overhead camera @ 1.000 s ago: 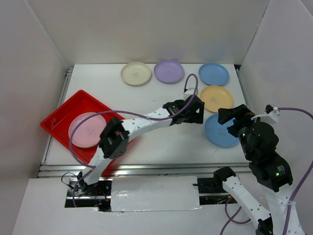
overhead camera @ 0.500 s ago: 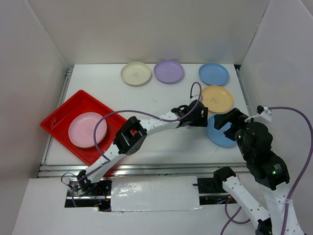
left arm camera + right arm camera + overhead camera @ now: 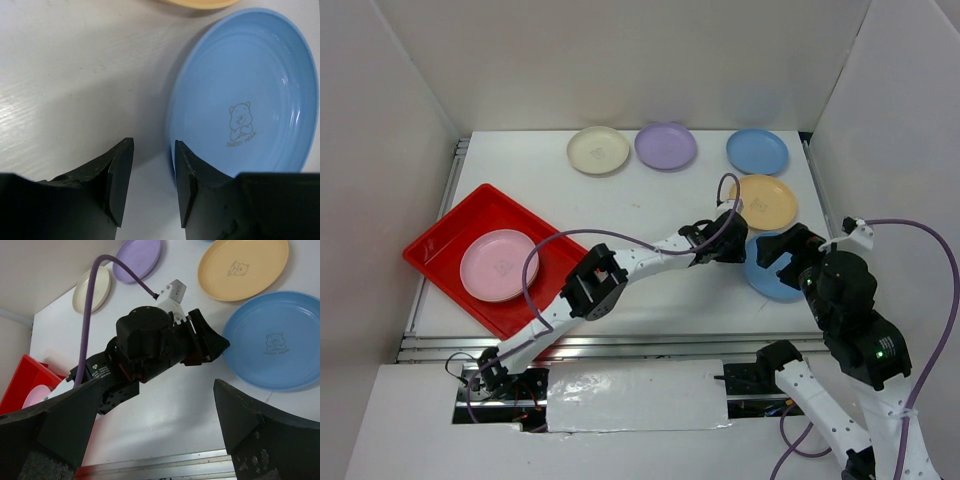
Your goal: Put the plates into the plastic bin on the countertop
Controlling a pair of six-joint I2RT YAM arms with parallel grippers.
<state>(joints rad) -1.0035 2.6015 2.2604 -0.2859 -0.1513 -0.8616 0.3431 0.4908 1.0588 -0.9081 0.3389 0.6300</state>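
The near blue plate (image 3: 245,95) lies on the white countertop (image 3: 650,200) at the right. My left gripper (image 3: 152,170) is low at its left rim: one finger over the plate's edge, the other over bare table, a narrow gap between them holding nothing. My right gripper (image 3: 155,425) hovers wide open just right of it, over the same blue plate (image 3: 767,283). A pink plate (image 3: 498,265) rests in the red plastic bin (image 3: 450,235) at the left. Cream (image 3: 598,150), purple (image 3: 666,146), blue (image 3: 757,151) and yellow-orange (image 3: 764,201) plates lie along the back and right.
The left arm (image 3: 640,262) stretches across the middle of the table from the near left. A purple cable (image 3: 117,267) loops above its wrist. White walls close in three sides, and a metal rail (image 3: 620,345) runs along the near edge.
The left arm reached further right, down to the near blue plate's rim, and its jaws narrowed. The right gripper drifted slightly left and lower over that plate.
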